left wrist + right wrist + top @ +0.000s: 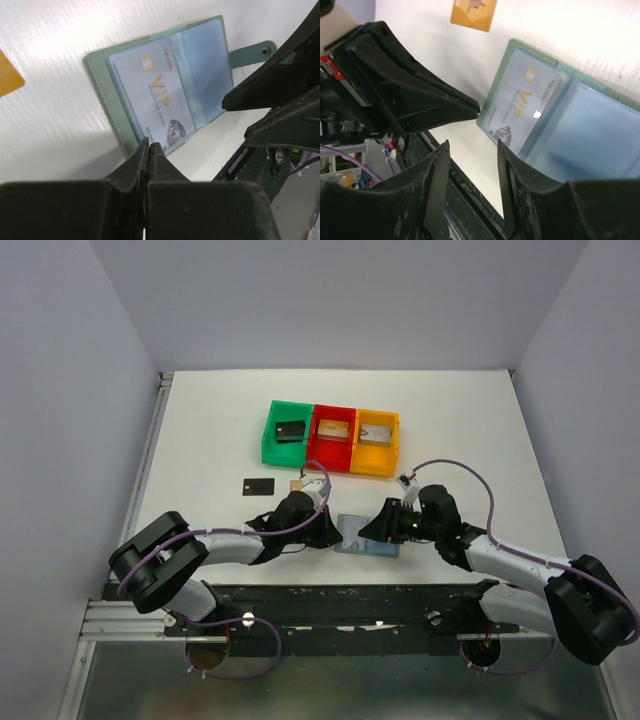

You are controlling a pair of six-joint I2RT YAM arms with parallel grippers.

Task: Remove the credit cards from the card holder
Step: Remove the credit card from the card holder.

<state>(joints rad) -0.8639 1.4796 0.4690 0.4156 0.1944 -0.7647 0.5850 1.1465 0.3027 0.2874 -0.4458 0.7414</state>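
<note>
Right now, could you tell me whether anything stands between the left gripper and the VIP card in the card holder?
No separate object does. The left gripper, shut, sits at the near edge of the card holder. Only the clear sleeve covers the VIP card. The right gripper is open, off to the side.

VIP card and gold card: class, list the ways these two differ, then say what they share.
The VIP card is silvery-grey with gold lettering; the gold card is golden-tan. The VIP card sits tucked inside the open holder; the gold card lies bare on the table, apart from the holder. Both are thin rectangular cards lying flat.
</note>
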